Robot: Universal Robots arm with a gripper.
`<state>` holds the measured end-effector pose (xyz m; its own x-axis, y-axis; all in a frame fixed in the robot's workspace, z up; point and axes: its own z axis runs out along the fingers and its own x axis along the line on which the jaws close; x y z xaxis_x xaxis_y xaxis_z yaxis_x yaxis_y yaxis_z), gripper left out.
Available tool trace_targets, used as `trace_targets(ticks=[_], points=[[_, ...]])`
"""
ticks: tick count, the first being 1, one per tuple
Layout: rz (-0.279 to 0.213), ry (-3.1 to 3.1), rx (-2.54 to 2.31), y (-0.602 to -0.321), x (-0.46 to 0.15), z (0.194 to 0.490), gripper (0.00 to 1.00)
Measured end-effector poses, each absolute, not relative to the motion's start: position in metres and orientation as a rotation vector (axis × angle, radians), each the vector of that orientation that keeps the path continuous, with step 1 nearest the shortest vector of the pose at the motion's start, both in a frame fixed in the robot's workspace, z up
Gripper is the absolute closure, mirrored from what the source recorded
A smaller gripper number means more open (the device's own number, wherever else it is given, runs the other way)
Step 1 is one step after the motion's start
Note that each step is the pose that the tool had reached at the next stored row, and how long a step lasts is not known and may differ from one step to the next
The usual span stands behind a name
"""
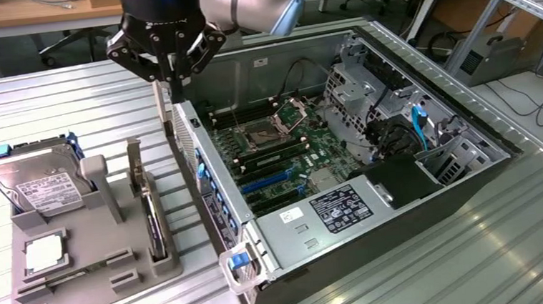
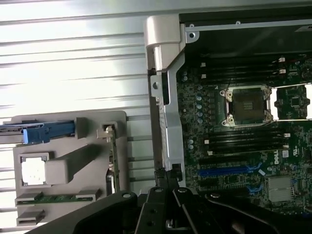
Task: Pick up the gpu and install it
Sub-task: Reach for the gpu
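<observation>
The gpu (image 1: 150,218) is a thin dark card standing on edge in a slot of the grey tray (image 1: 89,279), its silver bracket pointing up at the far end. The wrist view shows the gpu (image 2: 111,161) edge-on in the same tray (image 2: 68,122). My gripper (image 1: 173,83) hangs above the far corner of the open computer case's rear wall (image 1: 201,171), at the exterior view's right of the tray and clear of the card. Its fingers are shut with nothing between them. In the wrist view my gripper (image 2: 165,184) sits over that silver rear wall (image 2: 168,112).
The tray also holds a hard drive (image 1: 39,182) with blue rails and a square CPU chip (image 1: 44,254). The case lies open, showing the motherboard with blue expansion slots (image 1: 268,181), an empty CPU socket (image 2: 248,105), cables and a drive cage (image 1: 363,88).
</observation>
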<state>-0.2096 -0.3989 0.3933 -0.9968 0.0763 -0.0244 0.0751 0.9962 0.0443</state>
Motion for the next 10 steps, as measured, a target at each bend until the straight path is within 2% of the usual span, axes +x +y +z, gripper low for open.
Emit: trace_targets(ticks=[10], points=[[0.068, 3.113, 0.118, -0.399, -0.235, 0.393, 0.89]])
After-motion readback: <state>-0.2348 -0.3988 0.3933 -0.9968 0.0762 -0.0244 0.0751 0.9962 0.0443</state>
